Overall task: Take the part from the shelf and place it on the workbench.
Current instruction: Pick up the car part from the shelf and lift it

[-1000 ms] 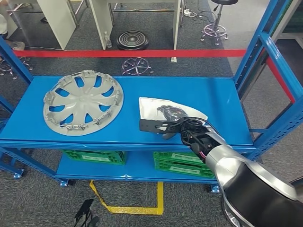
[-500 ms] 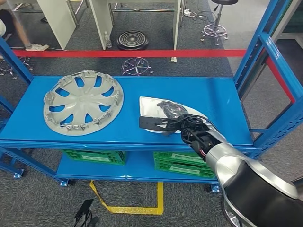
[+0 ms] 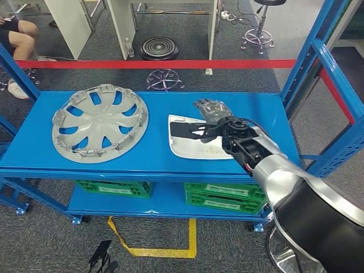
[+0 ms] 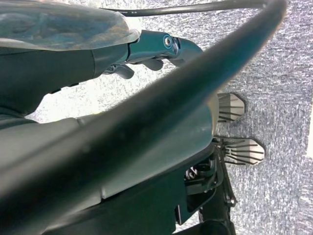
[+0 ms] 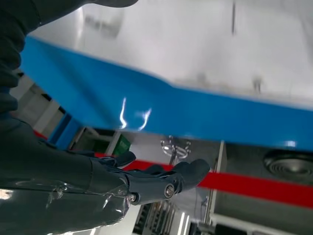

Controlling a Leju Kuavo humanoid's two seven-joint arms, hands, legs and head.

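From the head view I see my right hand (image 3: pixel 210 114) spread over the white part (image 3: pixel 202 145) lying on the blue shelf (image 3: pixel 266 122), holding nothing, presumably lining up a grasp, while the right wrist view shows its fingers (image 5: pixel 162 178) extended and empty.

glossy blue painted shelf (image 3: pixel 266 122) (metal, it seems), smooth white part (image 3: pixel 202 149), silvery hubcap (image 3: pixel 100 122).
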